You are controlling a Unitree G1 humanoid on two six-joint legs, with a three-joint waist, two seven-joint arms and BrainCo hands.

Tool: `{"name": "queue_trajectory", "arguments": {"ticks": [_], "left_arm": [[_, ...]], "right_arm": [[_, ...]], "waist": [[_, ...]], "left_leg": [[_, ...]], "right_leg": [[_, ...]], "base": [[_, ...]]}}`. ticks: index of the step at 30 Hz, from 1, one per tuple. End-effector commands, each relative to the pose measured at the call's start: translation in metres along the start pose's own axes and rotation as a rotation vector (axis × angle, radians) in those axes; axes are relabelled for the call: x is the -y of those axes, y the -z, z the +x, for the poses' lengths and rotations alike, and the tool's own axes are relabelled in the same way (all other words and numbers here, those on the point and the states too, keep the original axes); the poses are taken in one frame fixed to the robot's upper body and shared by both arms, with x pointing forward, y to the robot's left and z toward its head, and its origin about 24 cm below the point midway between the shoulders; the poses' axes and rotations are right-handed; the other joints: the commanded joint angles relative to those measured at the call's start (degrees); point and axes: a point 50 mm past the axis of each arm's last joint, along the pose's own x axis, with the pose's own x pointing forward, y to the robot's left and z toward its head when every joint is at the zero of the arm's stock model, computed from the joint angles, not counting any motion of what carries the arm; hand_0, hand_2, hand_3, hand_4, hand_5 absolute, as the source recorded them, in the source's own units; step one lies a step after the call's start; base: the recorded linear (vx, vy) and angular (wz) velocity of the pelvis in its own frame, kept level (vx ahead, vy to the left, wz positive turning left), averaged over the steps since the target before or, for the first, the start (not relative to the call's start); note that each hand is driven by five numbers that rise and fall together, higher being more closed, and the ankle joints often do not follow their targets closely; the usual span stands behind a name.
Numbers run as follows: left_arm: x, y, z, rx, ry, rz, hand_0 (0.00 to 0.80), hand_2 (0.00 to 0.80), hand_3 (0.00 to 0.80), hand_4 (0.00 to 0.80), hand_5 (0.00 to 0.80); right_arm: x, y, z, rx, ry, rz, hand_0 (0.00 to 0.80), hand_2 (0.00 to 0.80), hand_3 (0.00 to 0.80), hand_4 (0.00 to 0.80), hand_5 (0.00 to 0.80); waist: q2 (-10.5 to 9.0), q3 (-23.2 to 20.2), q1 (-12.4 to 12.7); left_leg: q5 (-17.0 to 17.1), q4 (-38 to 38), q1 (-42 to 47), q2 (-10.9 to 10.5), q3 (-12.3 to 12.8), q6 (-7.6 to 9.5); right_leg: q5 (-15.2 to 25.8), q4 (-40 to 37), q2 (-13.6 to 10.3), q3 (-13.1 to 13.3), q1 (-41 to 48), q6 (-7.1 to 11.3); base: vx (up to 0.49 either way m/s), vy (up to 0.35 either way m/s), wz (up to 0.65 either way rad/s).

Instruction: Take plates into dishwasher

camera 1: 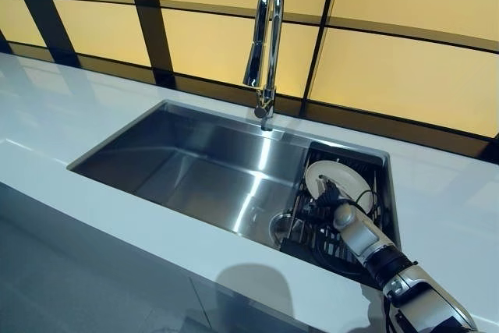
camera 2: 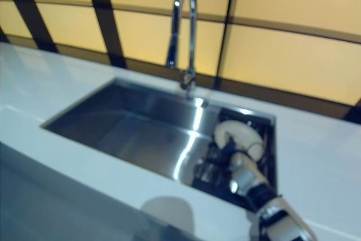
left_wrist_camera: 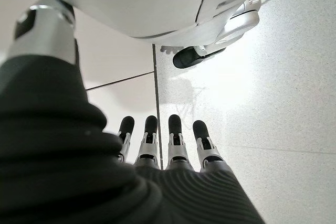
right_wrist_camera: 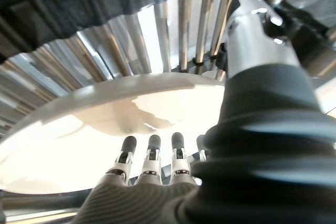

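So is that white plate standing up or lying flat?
Standing on edge: the plate leans in the rack inside the sink.

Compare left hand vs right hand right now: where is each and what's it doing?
The right hand reaches down into the rack at the sink's right end, at the white plate; the left hand hangs over bare floor, near nothing.
In its wrist view the right hand's fingers lie against the plate; the left hand's fingers touch nothing.
Shared: both have fingers straight.
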Motion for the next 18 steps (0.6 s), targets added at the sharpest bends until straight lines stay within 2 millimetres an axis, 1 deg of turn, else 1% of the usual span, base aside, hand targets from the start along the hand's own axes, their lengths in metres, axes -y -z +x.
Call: {"name": "queue_trajectory", "arguments": {"ticks": [1, 4, 5, 7, 8, 9, 11, 14, 16, 18], "left_arm": [[-0.01, -0.009, 0.003, 0.031, -0.004, 0.051, 0.0, 0.0, 0.0, 0.0, 0.0], [-0.01, -0.009, 0.003, 0.029, -0.005, 0.05, 0.0, 0.0, 0.0, 0.0, 0.0], [-0.01, -0.008, 0.002, 0.027, -0.004, 0.05, 0.0, 0.0, 0.0, 0.0, 0.0], [-0.01, -0.007, 0.002, 0.024, -0.005, 0.05, 0.0, 0.0, 0.0, 0.0, 0.0], [-0.01, -0.007, 0.002, 0.023, -0.005, 0.049, 0.0, 0.0, 0.0, 0.0, 0.0], [-0.01, -0.006, 0.002, 0.022, -0.006, 0.048, 0.0, 0.0, 0.0, 0.0, 0.0], [-0.01, -0.005, 0.002, 0.021, -0.006, 0.049, 0.0, 0.0, 0.0, 0.0, 0.0], [-0.01, -0.004, 0.002, 0.021, -0.005, 0.047, 0.0, 0.0, 0.0, 0.0, 0.0], [-0.01, -0.004, 0.002, 0.021, -0.005, 0.046, 0.0, 0.0, 0.0, 0.0, 0.0], [-0.009, -0.003, 0.001, 0.02, -0.003, 0.044, 0.0, 0.0, 0.0, 0.0, 0.0]], "right_arm": [[0.049, -0.02, 0.01, 0.043, 0.16, -0.036, 0.0, 0.0, 0.0, 0.0, 0.0], [0.05, -0.017, 0.01, 0.036, 0.166, -0.036, 0.0, 0.0, 0.0, 0.0, 0.0], [0.05, -0.016, 0.01, 0.034, 0.169, -0.037, 0.097, 0.097, 0.097, 0.097, 0.097], [0.049, -0.016, 0.01, 0.036, 0.171, -0.037, 0.141, 0.141, 0.141, 0.141, 0.141], [0.05, -0.014, 0.01, 0.035, 0.175, -0.036, 0.232, 0.232, 0.232, 0.232, 0.232], [0.05, -0.014, 0.01, 0.036, 0.177, -0.035, 0.251, 0.251, 0.251, 0.251, 0.251], [0.049, -0.013, 0.01, 0.033, 0.177, -0.032, 0.398, 0.398, 0.398, 0.398, 0.398], [0.049, -0.012, 0.009, 0.032, 0.178, -0.028, 0.424, 0.424, 0.424, 0.424, 0.424], [0.049, -0.011, 0.009, 0.031, 0.178, -0.029, 0.424, 0.424, 0.424, 0.424, 0.424], [0.049, -0.009, 0.009, 0.029, 0.179, -0.033, 0.364, 0.364, 0.364, 0.364, 0.364]], "waist": [[0.9, -1.17, 2.35], [0.91, -1.17, 2.35], [0.91, -1.21, 2.38], [0.9, -1.26, 2.36], [0.89, -1.28, 2.32], [0.88, -1.29, 2.32], [0.82, -1.37, 2.36], [0.79, -1.46, 2.3], [0.8, -1.45, 2.29], [0.81, -1.41, 2.22]], "left_leg": [[-3.23, 1.71, 3.7, 3.56, 0.14, -1.47], [-3.23, 1.61, 3.86, 3.54, 0.11, -1.47], [-3.25, 1.6, 3.88, 3.5, 0.06, -1.46], [-3.25, 1.53, 3.97, 3.48, 0.05, -1.43], [-3.27, 1.5, 4.04, 3.45, 0.02, -1.41], [-3.27, 1.47, 4.03, 3.46, 0.04, -1.42], [-3.29, 1.53, 4.04, 3.45, 0.04, -1.44], [-3.34, 1.36, 4.23, 3.43, 0.05, -1.39], [-3.35, 1.32, 4.28, 3.41, 0.07, -1.37], [-3.36, 1.36, 4.31, 3.36, 0.04, -1.36]], "right_leg": [[3.29, 0.89, -1.0, 0.73, -2.28, -1.23], [3.31, 0.9, -1.05, 0.68, -2.16, -1.17], [3.3, 0.88, -1.07, 0.7, -2.1, -1.14], [3.27, 0.9, -1.06, 0.69, -2.02, -1.15], [3.28, 0.92, -1.09, 0.68, -1.99, -1.11], [3.26, 0.91, -1.1, 0.64, -1.97, -1.1], [3.26, 0.91, -1.15, 0.67, -1.91, -1.06], [3.24, 0.86, -1.17, 0.66, -1.81, -1.02], [3.23, 0.87, -1.15, 0.6, -1.77, -1.05], [3.27, 0.89, -1.21, 0.64, -1.74, -1.01]], "base": [[0.0, 0.0, 0.0], [0.0, 0.0, 0.0], [0.0, 0.0, 0.0], [0.0, 0.0, 0.0], [0.0, 0.0, 0.0], [0.0, 0.0, 0.0], [0.0, 0.0, 0.0], [0.013, 0.004, 0.04], [0.008, 0.005, 0.05], [0.004, 0.004, 0.02]]}}
